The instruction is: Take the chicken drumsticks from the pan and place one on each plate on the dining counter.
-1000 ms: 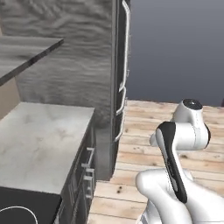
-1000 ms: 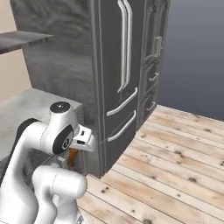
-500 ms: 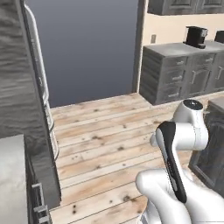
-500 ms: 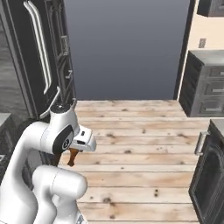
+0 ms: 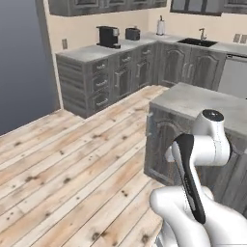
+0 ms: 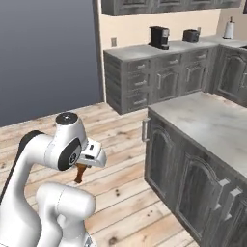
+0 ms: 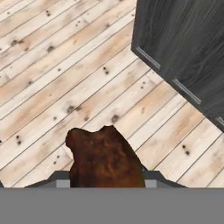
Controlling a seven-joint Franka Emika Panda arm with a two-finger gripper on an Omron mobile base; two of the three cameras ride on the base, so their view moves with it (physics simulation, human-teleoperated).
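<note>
Closest to the hand camera, a brown chicken drumstick (image 7: pixel 105 158) sits pinched between the jaws of the gripper (image 7: pixel 105 177), bone end outward, above the plank floor (image 7: pixel 65 78). Seen from the right base view, the same drumstick (image 6: pixel 80 172) hangs below the gripper (image 6: pixel 83 166) beside the white arm (image 6: pixel 48 149). Just beyond stands the dining counter (image 6: pixel 212 125), its grey marbled top over dark cabinet doors (image 7: pixel 183 48). Farther back, a wall counter (image 5: pixel 96 53) carries a black coffee machine (image 5: pixel 108 36) and a toaster (image 5: pixel 132 34); a sink (image 5: pixel 195 42) lies to its right.
</note>
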